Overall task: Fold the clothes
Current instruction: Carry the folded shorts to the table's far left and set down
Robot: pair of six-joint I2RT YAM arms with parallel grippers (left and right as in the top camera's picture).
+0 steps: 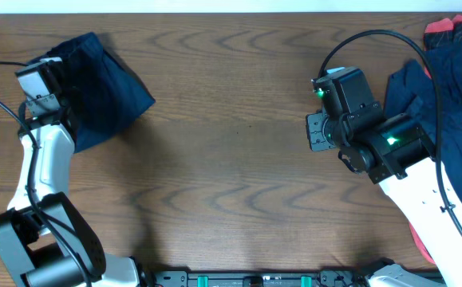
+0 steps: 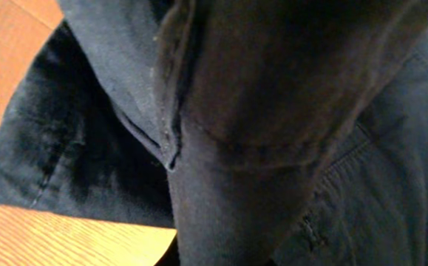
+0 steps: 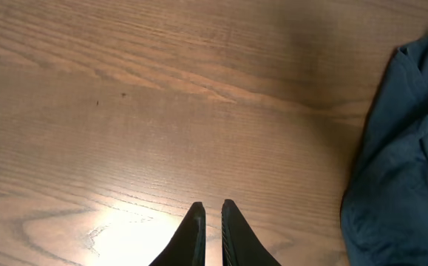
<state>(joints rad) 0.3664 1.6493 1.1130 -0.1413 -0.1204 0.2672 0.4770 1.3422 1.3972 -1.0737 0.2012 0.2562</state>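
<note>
A folded dark navy garment [image 1: 107, 92] lies at the table's far left. My left gripper [image 1: 43, 80] is over its left edge. In the left wrist view the navy cloth [image 2: 273, 133] fills the frame, and a raised fold covers the fingers, so the gripper looks shut on it. A heap of more navy clothes [image 1: 454, 104] lies at the far right and also shows in the right wrist view [image 3: 406, 162]. My right gripper [image 1: 320, 131] hangs over bare wood left of that heap. Its fingers [image 3: 212, 210] are nearly together and hold nothing.
A red garment [image 1: 454, 32] shows at the back right corner under the navy heap. The wooden table [image 1: 231, 159] spans the view. The arm bases stand at the front edge.
</note>
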